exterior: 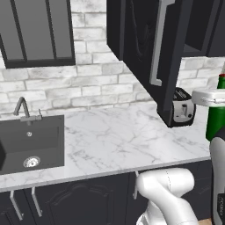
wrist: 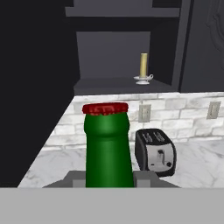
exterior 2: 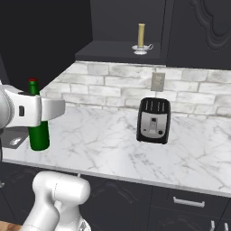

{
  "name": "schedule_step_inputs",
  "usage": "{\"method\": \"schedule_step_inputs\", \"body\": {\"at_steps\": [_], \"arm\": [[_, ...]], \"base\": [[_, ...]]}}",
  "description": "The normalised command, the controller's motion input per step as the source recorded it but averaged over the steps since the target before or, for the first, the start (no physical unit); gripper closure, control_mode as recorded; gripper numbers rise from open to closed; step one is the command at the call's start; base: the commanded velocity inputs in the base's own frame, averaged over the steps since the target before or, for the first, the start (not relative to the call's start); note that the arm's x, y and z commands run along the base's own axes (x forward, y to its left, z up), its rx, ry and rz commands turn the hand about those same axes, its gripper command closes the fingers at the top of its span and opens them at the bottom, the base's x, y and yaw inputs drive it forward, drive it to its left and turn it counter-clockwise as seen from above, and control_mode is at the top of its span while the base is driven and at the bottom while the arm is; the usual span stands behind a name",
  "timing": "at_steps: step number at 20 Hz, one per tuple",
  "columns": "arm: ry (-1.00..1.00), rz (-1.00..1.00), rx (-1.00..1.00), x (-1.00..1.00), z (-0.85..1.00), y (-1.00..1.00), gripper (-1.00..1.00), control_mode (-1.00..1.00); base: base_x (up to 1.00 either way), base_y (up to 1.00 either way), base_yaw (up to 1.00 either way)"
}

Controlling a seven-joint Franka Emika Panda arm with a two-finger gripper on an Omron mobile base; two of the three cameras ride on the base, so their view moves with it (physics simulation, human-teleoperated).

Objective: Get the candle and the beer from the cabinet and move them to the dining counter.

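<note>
From the left base view, my gripper (exterior: 212, 97) sits at the far right edge with the beer (exterior: 216, 115) hanging below it, green glass against the white hand; the open door of the cabinet (exterior: 165, 57) swings out just beside me on that side, and the toaster (exterior: 183, 107) stands beyond it on the marble worktop (exterior: 123, 136). From the right base view, my hand reaches across the bottle's upper body, the red cap poking up above it, and the bottle's base appears to hang over the worktop rather than rest on it, though I cannot be sure of the gap. The candle (exterior 2: 141, 39) stands upright on the cabinet shelf, well above and ahead of me, past the toaster. In the hand view my fingers (wrist: 76, 180) are clamped on the bottle, one on each side of the neck, which rises straight up between them; the candle shows further ahead on the shelf, above the cap. The risks I judge from here: smooth glass held by a narrow neck could slip or swing if I turn sharply toward the dining counter, and the open door close beside me could clip the bottle as I back away.
</note>
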Motion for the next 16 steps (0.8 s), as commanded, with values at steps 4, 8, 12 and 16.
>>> {"method": "schedule_step_inputs", "body": {"at_steps": [4,8,12,16], "arm": [[0.00,0.00,0.00,0.00,0.00,0.00,1.00,-1.00],[0.00,0.00,0.00,0.00,0.00,0.00,1.00,1.00],[0.00,0.00,0.00,0.00,0.00,0.00,1.00,1.00],[0.00,0.00,0.00,0.00,0.00,0.00,1.00,1.00]], "base": [[0.00,0.00,0.00],[0.00,0.00,0.00],[-0.41,0.00,0.00],[-1.00,0.00,0.17]]}}
